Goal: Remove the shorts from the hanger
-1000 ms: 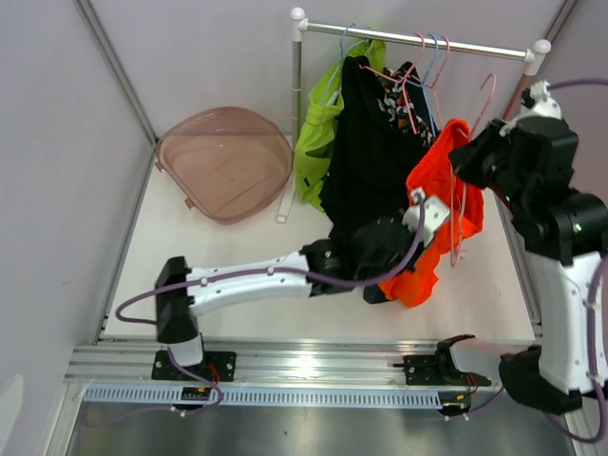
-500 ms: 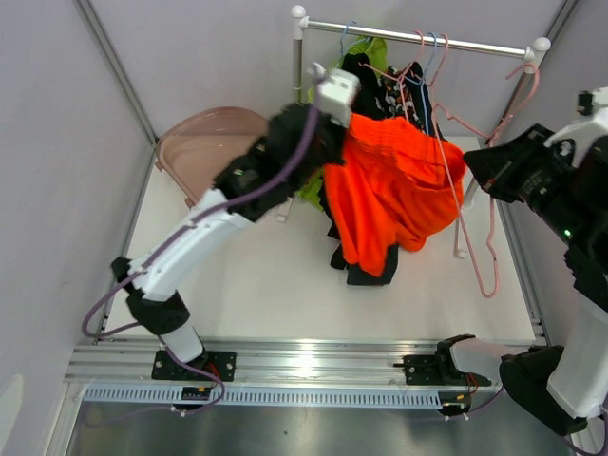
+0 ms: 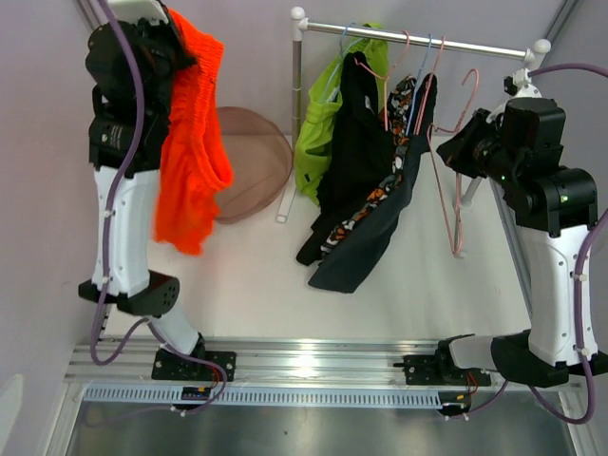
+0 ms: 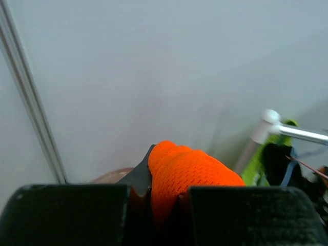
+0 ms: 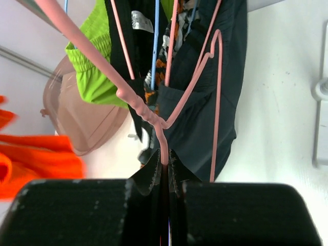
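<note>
Dangling high at the far left, the orange mesh shorts point(image 3: 190, 142) are pinched at their top by the left fingers point(image 4: 146, 183), above the white desk point(image 3: 256, 285) and well apart from the metal clothes rail point(image 3: 418, 36). The right fingers point(image 5: 156, 177) are pressed onto the pink wire hanger point(image 5: 154, 119).

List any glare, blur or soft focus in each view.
Top external: sharp and evenly lit, with a bright glare patch on the metal rail at the near edge. Left wrist: soft overall, the clothes rack hazy behind the orange shorts. Right wrist: pink hanger fairly crisp, shorts at the left edge smeared.
</note>
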Controlling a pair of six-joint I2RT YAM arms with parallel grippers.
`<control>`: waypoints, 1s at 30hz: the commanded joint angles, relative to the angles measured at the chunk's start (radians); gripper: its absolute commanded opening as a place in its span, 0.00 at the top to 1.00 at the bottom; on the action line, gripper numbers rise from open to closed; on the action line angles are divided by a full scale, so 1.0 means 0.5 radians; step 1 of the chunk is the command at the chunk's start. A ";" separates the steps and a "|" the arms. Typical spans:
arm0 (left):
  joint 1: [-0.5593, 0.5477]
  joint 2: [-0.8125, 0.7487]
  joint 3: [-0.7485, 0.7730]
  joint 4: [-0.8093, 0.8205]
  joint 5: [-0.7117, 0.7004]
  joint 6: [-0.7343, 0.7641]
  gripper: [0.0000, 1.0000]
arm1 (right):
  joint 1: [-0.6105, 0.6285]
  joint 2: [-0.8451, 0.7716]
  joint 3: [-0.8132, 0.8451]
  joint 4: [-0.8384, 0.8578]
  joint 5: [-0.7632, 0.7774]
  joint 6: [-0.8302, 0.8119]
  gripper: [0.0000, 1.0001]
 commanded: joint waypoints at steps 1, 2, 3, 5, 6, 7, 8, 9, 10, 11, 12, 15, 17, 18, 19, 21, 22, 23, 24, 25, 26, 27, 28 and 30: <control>0.216 0.244 0.091 0.271 0.204 -0.120 1.00 | -0.035 -0.052 -0.044 0.154 -0.012 -0.074 1.00; 0.253 0.278 0.094 0.320 0.302 -0.142 1.00 | -0.041 -0.055 -0.084 0.157 -0.012 -0.084 1.00; 0.296 0.308 0.100 0.430 0.339 -0.151 1.00 | -0.045 -0.061 -0.103 0.169 -0.009 -0.099 1.00; 0.305 0.410 0.118 0.583 0.425 -0.127 1.00 | -0.057 -0.082 -0.170 0.197 0.037 -0.114 1.00; 0.305 0.446 0.127 0.633 0.441 -0.099 1.00 | -0.063 -0.091 -0.195 0.209 0.049 -0.124 1.00; 0.308 0.520 0.185 0.676 0.450 -0.093 1.00 | -0.075 -0.104 -0.210 0.224 0.061 -0.127 1.00; 0.308 0.551 0.198 0.716 0.450 -0.090 1.00 | -0.081 -0.104 -0.240 0.228 0.064 -0.130 1.00; 0.317 0.578 0.207 0.801 0.480 -0.081 1.00 | -0.087 -0.101 -0.256 0.234 0.061 -0.130 1.00; 0.324 0.618 0.201 0.842 0.478 -0.080 1.00 | -0.091 -0.101 -0.268 0.246 0.064 -0.130 1.00; 0.327 0.640 0.201 0.909 0.469 -0.080 1.00 | -0.091 -0.101 -0.284 0.255 0.061 -0.130 1.00; 0.330 0.664 0.198 0.931 0.447 -0.084 1.00 | -0.091 -0.104 -0.323 0.264 0.061 -0.130 1.00; 0.339 0.750 0.125 0.873 0.426 -0.129 1.00 | -0.097 -0.113 -0.394 0.310 0.070 -0.124 1.00; 0.339 0.741 -0.046 0.860 0.358 -0.157 1.00 | -0.100 -0.113 -0.422 0.332 0.070 -0.127 1.00; 0.339 0.723 -0.205 0.866 0.303 -0.169 0.99 | -0.109 -0.107 -0.428 0.341 0.070 -0.127 1.00; 0.339 0.702 -0.274 0.863 0.160 -0.185 0.91 | -0.115 -0.101 -0.428 0.341 0.067 -0.133 1.00; 0.348 0.665 -0.482 0.818 0.097 -0.252 0.67 | -0.124 -0.082 -0.419 0.359 0.073 -0.145 1.00; 0.351 0.658 -0.510 0.787 0.097 -0.270 0.11 | -0.130 -0.076 -0.407 0.369 0.086 -0.151 1.00; 0.354 0.658 -0.547 0.696 0.115 -0.298 0.01 | -0.143 -0.058 -0.397 0.378 0.098 -0.170 1.00; 0.354 0.668 -0.535 0.628 0.146 -0.307 0.01 | -0.185 -0.042 -0.382 0.399 0.104 -0.173 1.00; 0.354 0.674 -0.523 0.475 0.149 -0.329 0.01 | -0.210 -0.024 -0.342 0.409 0.104 -0.179 1.00; 0.354 0.674 -0.496 0.401 0.146 -0.390 0.01 | -0.238 -0.006 -0.312 0.412 0.104 -0.188 1.00; 0.354 0.637 -0.514 0.336 0.140 -0.409 0.01 | -0.286 0.034 -0.287 0.430 0.107 -0.191 1.00; 0.351 0.594 -0.587 0.260 0.137 -0.427 0.01 | -0.308 0.056 -0.235 0.445 0.107 -0.191 1.00; 0.348 0.372 -0.962 0.283 0.155 -0.482 0.01 | -0.354 0.141 -0.171 0.467 0.104 -0.191 1.00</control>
